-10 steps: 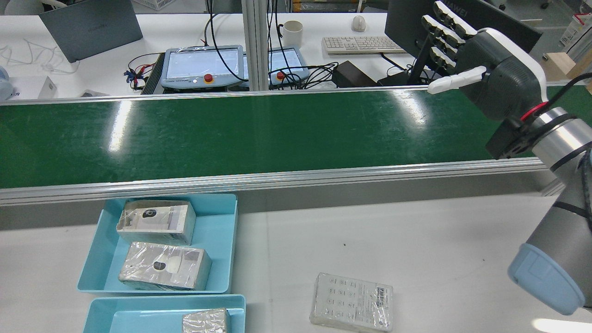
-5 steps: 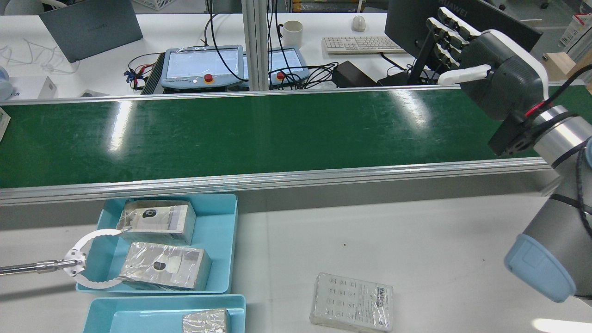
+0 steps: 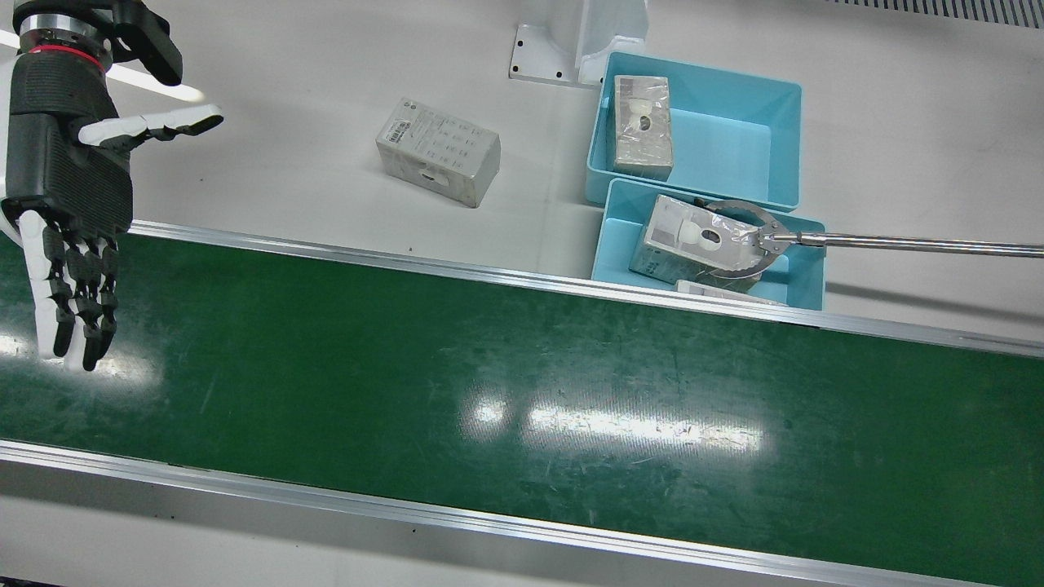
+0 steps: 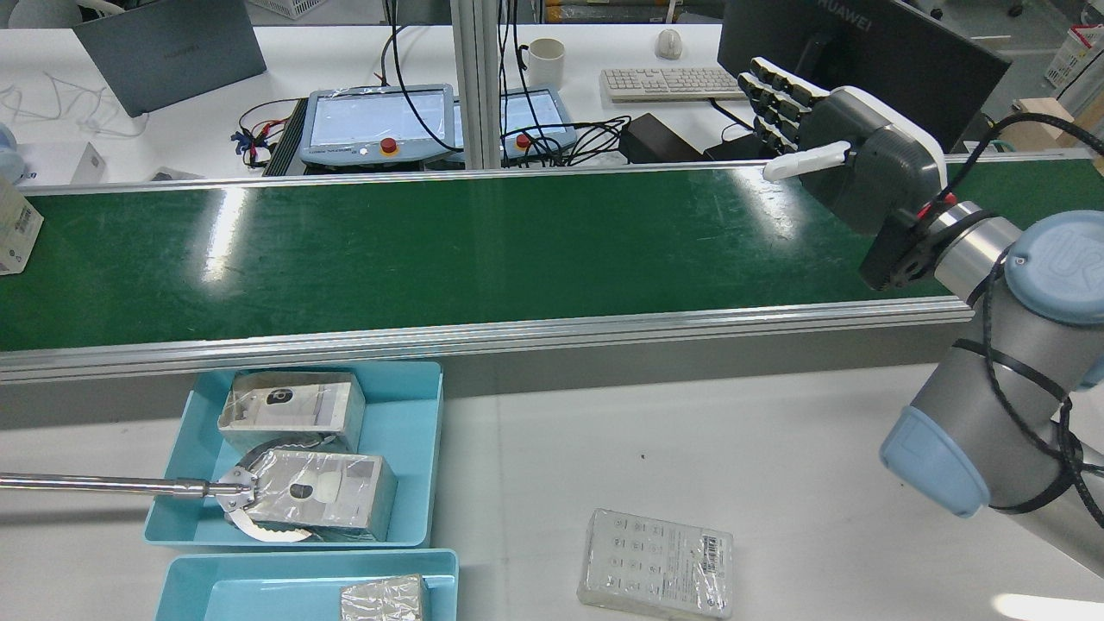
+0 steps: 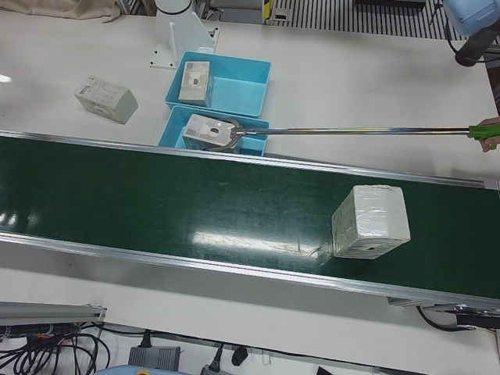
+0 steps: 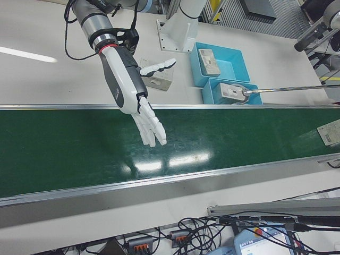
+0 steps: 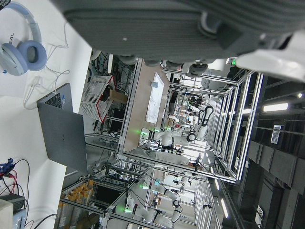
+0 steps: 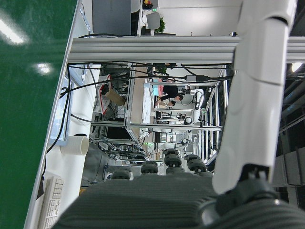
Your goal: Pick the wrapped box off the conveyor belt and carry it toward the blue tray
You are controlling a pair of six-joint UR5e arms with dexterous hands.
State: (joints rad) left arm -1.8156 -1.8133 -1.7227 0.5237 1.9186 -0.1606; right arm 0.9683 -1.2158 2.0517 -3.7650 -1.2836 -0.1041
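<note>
Fingers [image 6: 151,125] spread wide, holding nothing, waiting mid-frame over the green conveyor belt [image 6: 69,154] for that plastic-wrapped white box [image 5: 369,221] at lower right.

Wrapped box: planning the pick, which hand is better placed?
Probably right: the right hand hangs open over the conveyor belt, though the wrapped box sits far along it; the left hand faces the room.
</note>
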